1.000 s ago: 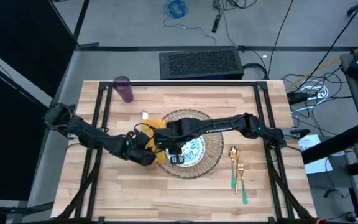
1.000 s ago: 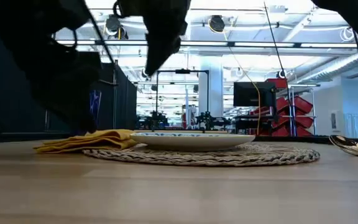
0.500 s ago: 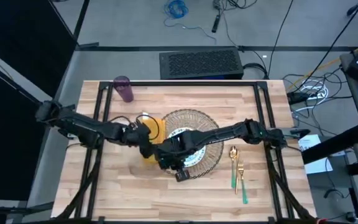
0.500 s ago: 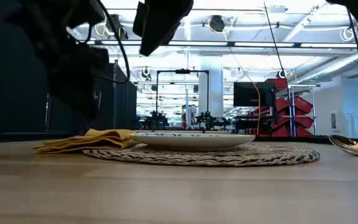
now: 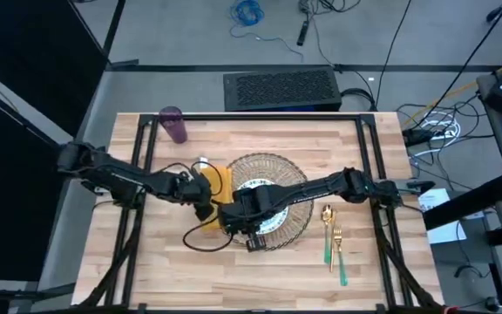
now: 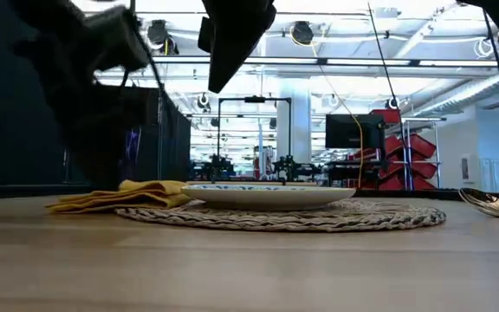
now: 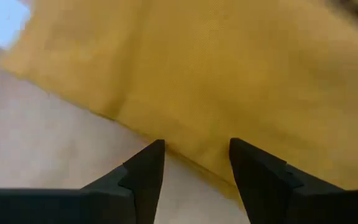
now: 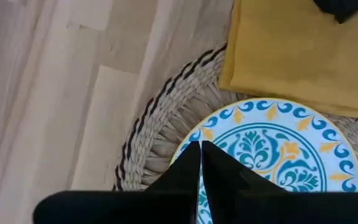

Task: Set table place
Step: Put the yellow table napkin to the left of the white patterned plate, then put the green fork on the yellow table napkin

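Napkin (image 5: 218, 180) lies flat on the table (image 5: 172, 262), its edge resting on the woven mat (image 5: 296, 209) that carries the plate (image 5: 273, 220). Left gripper (image 7: 194, 163) hovers over the napkin, fingers apart and empty. Right gripper (image 8: 199, 155) hangs above the plate's rim, fingers pressed together

I am viewing two dark, jointed arms; a black cable (image 5: 200, 235) is looping beside the left arm's matte black, wedge-shaped fingers (image 7: 143, 177).
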Motion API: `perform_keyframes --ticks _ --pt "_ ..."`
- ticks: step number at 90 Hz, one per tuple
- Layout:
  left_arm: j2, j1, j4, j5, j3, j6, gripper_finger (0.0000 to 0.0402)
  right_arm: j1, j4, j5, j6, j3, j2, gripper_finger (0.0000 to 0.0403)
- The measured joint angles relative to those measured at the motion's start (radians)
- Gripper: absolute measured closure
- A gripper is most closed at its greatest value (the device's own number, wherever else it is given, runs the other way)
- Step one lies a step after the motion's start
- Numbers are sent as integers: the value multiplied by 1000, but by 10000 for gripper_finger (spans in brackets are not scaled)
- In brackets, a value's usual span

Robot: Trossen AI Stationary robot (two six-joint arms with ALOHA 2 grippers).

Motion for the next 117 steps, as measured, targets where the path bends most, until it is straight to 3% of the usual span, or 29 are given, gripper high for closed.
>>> perform_keyframes --ticks 18,54,73,94,105,117 --pt "3 -31 28 7 -43 -72 235 22 -18 1 -40 0 1 403" --pt "-55 -55 -79 41 -48 -80 235 29 -49 5 -48 0 1 403" --pt "-136 -54 -120 54 -40 -80 235 5 -191 258 -23 -2 -13 403" --pt "-280 -85 -114 -41 19 -44 235 -74 -226 249 50 -4 -126 403" --pt "-349 -103 -38 -131 46 26 235 -163 -249 293 119 -104 -219 403" --pt "-365 -104 217 -107 50 113 235 -223 -125 314 185 -391 -417 403"
